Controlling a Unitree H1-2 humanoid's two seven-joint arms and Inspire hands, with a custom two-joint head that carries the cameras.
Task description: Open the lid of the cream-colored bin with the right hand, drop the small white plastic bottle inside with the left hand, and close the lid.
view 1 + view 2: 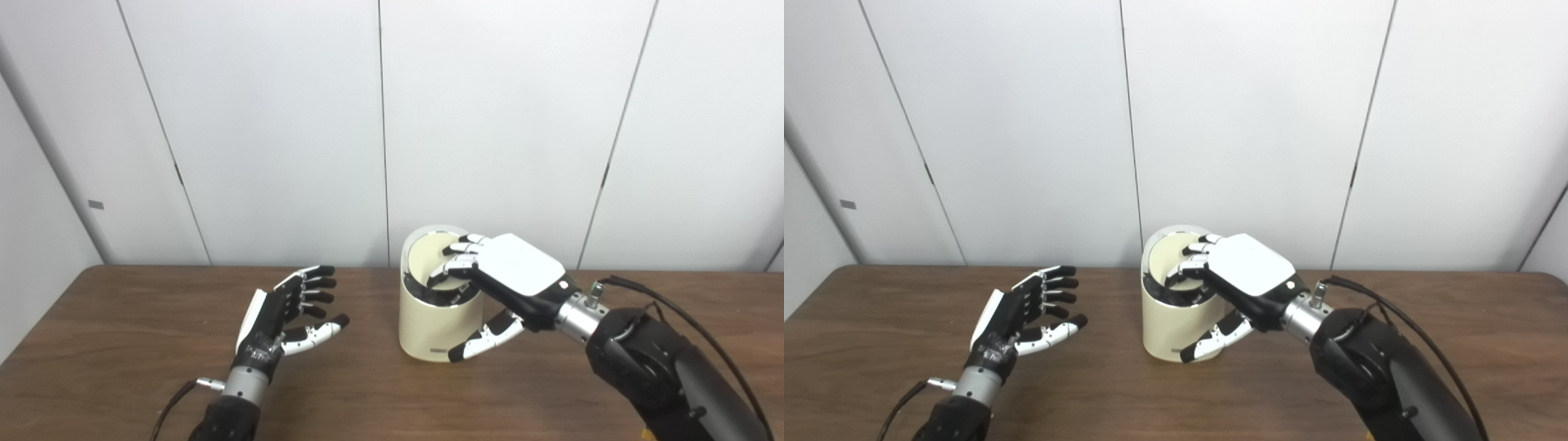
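Bin point(436, 318) stands mid-surface point(122, 343), its lid point(429, 251) tipped up at the back. The right hand point(511, 275) has fingers hooked over the rim and into the opening, thumb spread against the front wall, gripping nothing fully. The left hand point(288, 312) hovers well apart, fingers wide, empty; no bottle is visible. Pulling down on the rim could tip the light bin, or the lid could drop onto the fingers.

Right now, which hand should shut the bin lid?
The right hand, probably. Its fingers reach over the rim into the opening of the bin, while the left hand hangs open and apart over the table.
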